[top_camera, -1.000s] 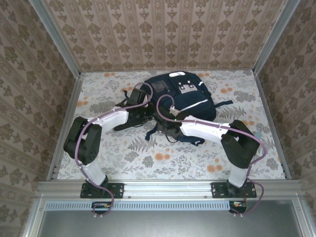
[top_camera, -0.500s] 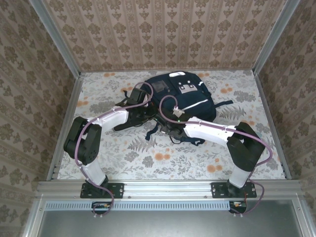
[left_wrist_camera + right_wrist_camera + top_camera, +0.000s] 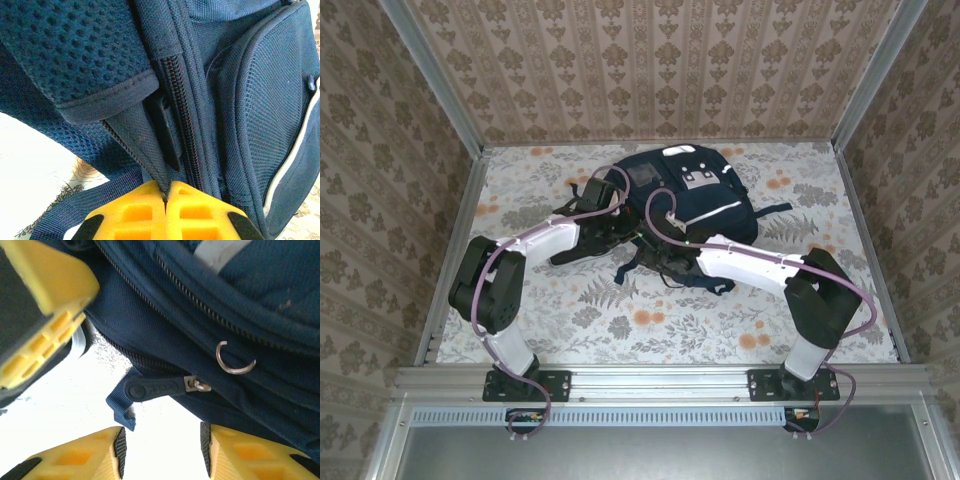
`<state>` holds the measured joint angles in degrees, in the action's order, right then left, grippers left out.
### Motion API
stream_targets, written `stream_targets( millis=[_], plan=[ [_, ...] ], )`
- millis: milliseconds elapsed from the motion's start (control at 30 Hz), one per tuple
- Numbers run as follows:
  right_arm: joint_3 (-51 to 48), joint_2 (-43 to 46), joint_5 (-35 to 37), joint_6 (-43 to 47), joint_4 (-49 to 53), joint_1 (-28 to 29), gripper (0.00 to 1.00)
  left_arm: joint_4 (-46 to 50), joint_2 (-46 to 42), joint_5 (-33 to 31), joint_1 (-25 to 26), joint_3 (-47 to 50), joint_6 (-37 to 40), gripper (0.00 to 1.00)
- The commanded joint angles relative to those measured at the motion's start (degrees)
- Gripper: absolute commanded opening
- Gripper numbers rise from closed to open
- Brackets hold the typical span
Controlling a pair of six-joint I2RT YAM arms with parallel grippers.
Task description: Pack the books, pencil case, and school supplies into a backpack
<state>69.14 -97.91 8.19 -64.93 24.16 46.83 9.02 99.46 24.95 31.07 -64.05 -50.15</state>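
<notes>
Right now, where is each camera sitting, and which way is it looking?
Top camera: above and behind the arm bases, looking down on the flower-patterned table and navy-blue fabric backpack; both arms show.
Left wrist camera: on the left wrist, close against the backpack's zip; the left gripper pinches a navy fabric tab.
Right wrist camera: on the right wrist, facing a black zip pull; the right gripper stands open.
Shared: all see the backpack; the right wrist view seemingly catches the left gripper too.
</notes>
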Motion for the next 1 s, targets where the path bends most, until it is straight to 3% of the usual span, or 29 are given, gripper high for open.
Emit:
stream_targets(
  millis=[0, 500, 800, 967],
  plan=[
    [2.5, -1.4, -1.3, -3.3, -0.5, -1.3, 0.46, -1.4, -3.5, 3.0, -0.1, -2.2, 1.8, 0.05],
    [7.4, -7.8, 0.9, -6.7, 3.0, -3.1, 0.49, -2.3, -3.6, 5.1, -0.1, -2.0, 1.9, 0.06],
    [5.3, -5.8, 1.5, -6.3, 4.9, -3.2, 0.18, -1.7, -3.0, 4.4, -0.4, -2.7, 2.2, 0.06],
    [4.1, -4.1, 1.3, -5.1, 6.2, -3.2, 0.14, -1.5, -2.8, 4.0, -0.6, -2.7, 2.3, 0.06]
  ],
)
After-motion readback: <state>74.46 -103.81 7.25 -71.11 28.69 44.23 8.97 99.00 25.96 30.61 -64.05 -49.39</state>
